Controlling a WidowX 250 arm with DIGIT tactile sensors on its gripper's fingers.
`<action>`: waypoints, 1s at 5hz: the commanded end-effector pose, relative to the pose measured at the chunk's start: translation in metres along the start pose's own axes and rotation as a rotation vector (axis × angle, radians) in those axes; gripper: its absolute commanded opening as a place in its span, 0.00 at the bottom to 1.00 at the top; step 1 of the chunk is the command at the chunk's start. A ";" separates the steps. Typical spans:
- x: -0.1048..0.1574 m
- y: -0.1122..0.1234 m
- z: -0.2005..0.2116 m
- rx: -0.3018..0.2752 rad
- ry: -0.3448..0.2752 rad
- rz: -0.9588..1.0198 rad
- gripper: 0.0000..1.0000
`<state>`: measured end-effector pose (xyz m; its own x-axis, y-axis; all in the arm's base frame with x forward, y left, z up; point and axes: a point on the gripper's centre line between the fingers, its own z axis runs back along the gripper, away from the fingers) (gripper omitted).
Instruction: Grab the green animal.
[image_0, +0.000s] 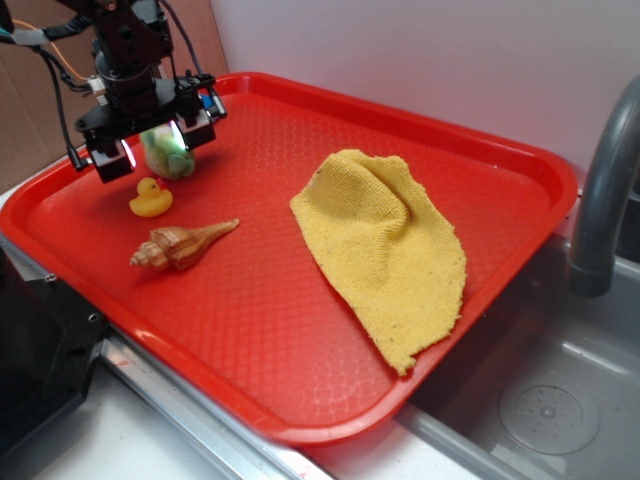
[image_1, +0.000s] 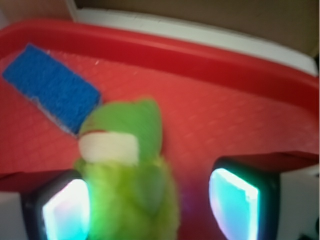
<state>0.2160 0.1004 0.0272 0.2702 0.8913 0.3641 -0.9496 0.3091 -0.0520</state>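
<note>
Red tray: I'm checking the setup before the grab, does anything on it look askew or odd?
Mostly the yellow cloth: it lies crumpled and its lower corner lies close to the red tray's right rim. The green animal sits off-centre in the open gripper, against one finger.

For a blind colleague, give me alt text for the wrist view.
A fuzzy green animal sits between the open gripper pads, nearer the left one, on a red tray. A blue sponge lies behind it on the left.
</note>
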 end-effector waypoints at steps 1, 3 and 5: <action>0.013 -0.002 -0.007 -0.029 0.016 0.012 0.03; 0.010 -0.013 0.020 -0.033 0.097 -0.261 0.00; -0.004 -0.028 0.103 -0.205 0.168 -0.630 0.00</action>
<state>0.2214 0.0442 0.1065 0.8102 0.5580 0.1794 -0.5632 0.8259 -0.0256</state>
